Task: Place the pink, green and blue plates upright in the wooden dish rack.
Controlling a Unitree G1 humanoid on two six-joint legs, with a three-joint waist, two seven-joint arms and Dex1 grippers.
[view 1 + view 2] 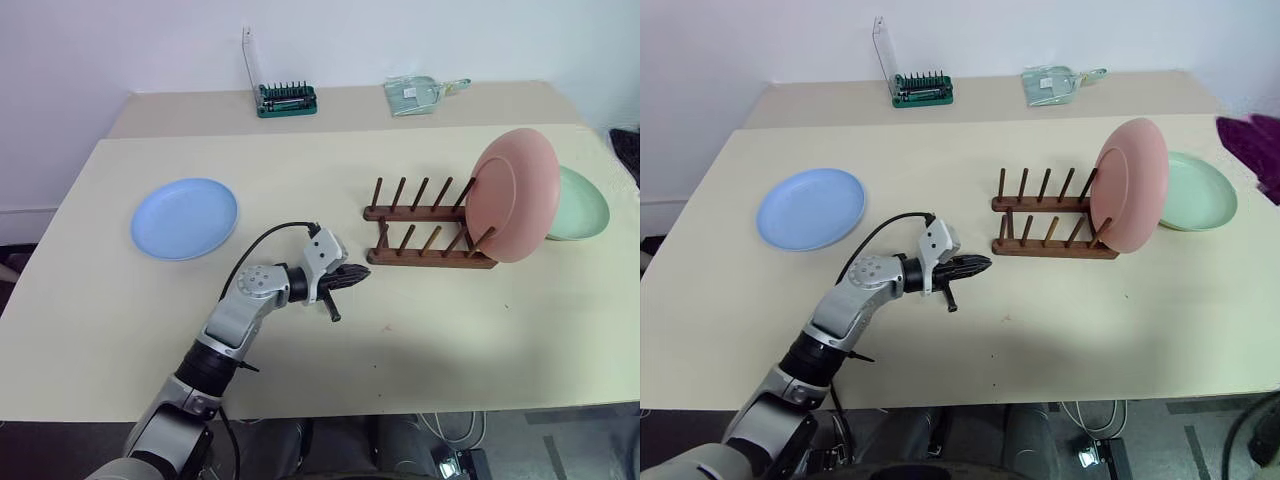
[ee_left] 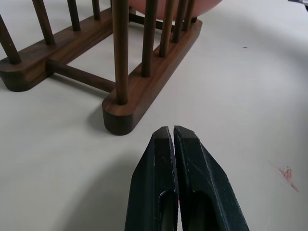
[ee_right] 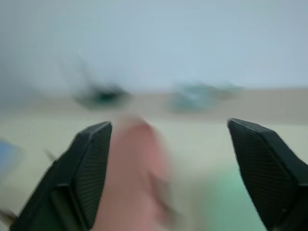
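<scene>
1. On the pale beige tabletop, the salmon pink round plate stands upright at the right end of the dark brown wooden dish rack.
2. Pale mint green plate lies flat just beyond it; light blue plate lies flat, far left.
3. Left claw is clenched, empty, near the rack.
4. Right claw is spread wide, empty.

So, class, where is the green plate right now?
In the eye views the green plate lies flat on the table on the robot's right, just behind the upright pink plate at the rack's right end.
</scene>
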